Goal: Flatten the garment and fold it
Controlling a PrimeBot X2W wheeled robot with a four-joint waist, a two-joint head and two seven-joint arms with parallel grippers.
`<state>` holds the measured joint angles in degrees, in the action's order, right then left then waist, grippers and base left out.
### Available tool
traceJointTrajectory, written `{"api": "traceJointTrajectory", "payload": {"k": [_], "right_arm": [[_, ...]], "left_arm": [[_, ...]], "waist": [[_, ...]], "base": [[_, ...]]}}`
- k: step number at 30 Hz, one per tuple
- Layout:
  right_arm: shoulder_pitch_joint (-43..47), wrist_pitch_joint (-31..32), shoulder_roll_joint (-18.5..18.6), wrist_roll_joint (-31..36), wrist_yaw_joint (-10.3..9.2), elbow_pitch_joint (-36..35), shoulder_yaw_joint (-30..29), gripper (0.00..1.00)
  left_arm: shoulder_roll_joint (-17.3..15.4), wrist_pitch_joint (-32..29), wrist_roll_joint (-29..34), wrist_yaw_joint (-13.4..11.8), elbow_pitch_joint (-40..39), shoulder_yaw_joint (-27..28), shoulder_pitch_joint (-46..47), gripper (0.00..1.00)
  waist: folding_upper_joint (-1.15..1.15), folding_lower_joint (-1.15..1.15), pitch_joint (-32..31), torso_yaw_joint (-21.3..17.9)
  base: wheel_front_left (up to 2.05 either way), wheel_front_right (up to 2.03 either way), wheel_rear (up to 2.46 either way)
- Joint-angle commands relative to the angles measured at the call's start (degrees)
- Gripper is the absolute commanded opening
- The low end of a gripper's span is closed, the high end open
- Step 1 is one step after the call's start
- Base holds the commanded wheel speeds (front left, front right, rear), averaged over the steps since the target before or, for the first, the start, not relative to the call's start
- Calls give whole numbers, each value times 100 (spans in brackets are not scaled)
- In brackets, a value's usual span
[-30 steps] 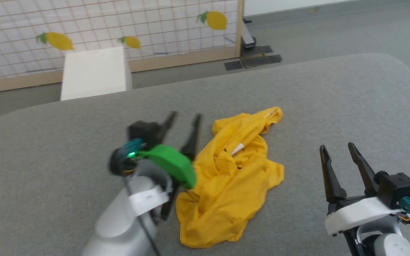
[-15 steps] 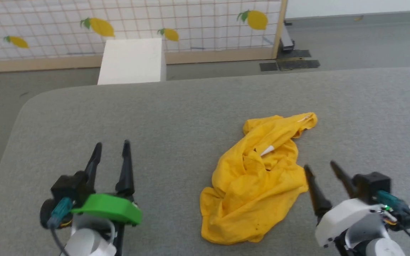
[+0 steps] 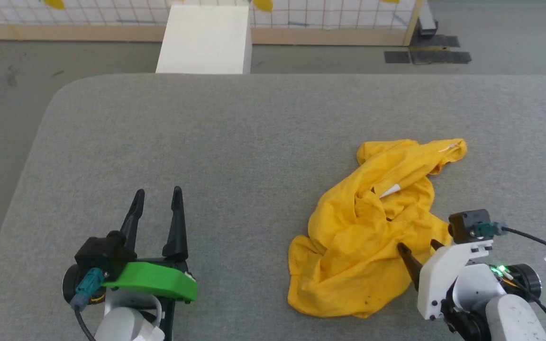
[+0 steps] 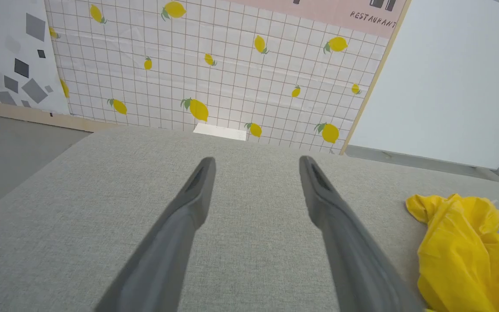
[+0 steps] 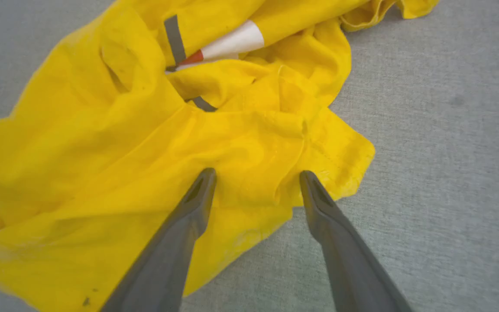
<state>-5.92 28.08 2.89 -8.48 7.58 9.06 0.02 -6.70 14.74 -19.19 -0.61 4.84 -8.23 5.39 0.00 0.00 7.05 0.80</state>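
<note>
One bright yellow crumpled cotton T-shirt (image 3: 377, 232) lay bunched on grey fabric-covered table (image 3: 235, 142), with a white-and-red scrap of print showing among its folds. Over the T-shirt's near right edge hung the right gripper (image 3: 416, 244), fingers spread apart, nothing held; contact with cloth unclear. Well left of the T-shirt, the left gripper (image 3: 158, 190) stood open and empty.

Grey fabric table top (image 3: 254, 123), rounded far-left corner. White box (image 3: 204, 40) just past the far edge, left of centre. Lemon-print grid backdrop (image 4: 232, 65) on the far side, wooden skirting (image 3: 64, 32) at its base. Black mats (image 3: 427, 57) far right on the grey floor (image 3: 7, 104). Terrazzo-pattern panel (image 4: 11, 56) left of the backdrop.
</note>
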Motion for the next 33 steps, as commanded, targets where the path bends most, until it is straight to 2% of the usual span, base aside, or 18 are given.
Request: {"api": "traceJointTrajectory", "payload": {"k": [1, 2, 3, 7, 9, 14, 19, 21, 23, 24, 25, 28, 30, 33], "right_arm": [[-102, 104, -2, -21, -9, 55, 41, 82], [-139, 160, -2, -46, -9, 81, 77, 35], [-166, 166, -2, -57, -9, 82, 123, 0], [-220, -135, -2, -107, -9, -56, 69, 0], [-157, -333, -2, -356, -9, -166, -219, 0], [112, -596, -2, -98, -9, -441, -1782, 0], [352, -471, -2, 405, -9, -474, -3420, 0], [373, -439, -2, 552, -9, -381, -3873, 0], [417, -417, -2, 648, -9, -242, -4090, 0], [439, -445, -2, 670, -9, -197, -4113, 31], [474, -500, -2, 697, -9, -154, -4095, 100], [552, -847, -2, 634, -9, -160, -3877, 100], [608, -1317, -2, 587, -9, -327, -3588, 100], [723, -1923, -2, 223, -9, -580, -2707, 100]], "left_arm": [[56, 25, 62, 54, 18, 41, 86, 100], [87, 26, 89, 84, 30, 66, 93, 100], [108, 26, 110, 107, 47, 83, 95, 100], [180, 26, 194, 181, 114, 182, 78, 100], [210, 26, 231, 205, 128, 211, 47, 100], [252, 26, 291, 305, 194, 256, -39, 100], [274, 26, 337, 379, 289, 277, -111, 100], [281, 26, 348, 398, 322, 290, -142, 100], [286, 26, 362, 414, 359, 296, -189, 100], [288, 26, 368, 418, 368, 302, -207, 100], [290, 26, 370, 424, 383, 309, -229, 100], [292, 26, 378, 451, 431, 333, -268, 100], [294, 26, 390, 466, 453, 334, -283, 100], [300, 26, 402, 482, 458, 308, -315, 100]], "waist": [[0, 0, 103, 105], [0, 0, 110, 109], [0, 0, 110, 109], [0, 0, 34, 63], [0, 0, -47, 39], [0, 0, -243, -24], [0, 0, -375, -87], [0, 0, -417, -124], [0, 0, -468, -162], [0, 0, -482, -175], [0, 0, -502, -193], [0, 0, -566, -233], [0, 0, -599, -249], [0, 0, -632, -273]], "base": [[0, 0, 0], [0, 0, 0], [0, 0, 0], [0, 0, 0], [0, 0, 0], [0, 0, 0], [0, 0, 0], [0, 0, 0], [0, 0, 0], [0, 0, 0], [0, 0, 0], [0, 0, 0], [0, 0, 0], [0, 0, 0]]}}
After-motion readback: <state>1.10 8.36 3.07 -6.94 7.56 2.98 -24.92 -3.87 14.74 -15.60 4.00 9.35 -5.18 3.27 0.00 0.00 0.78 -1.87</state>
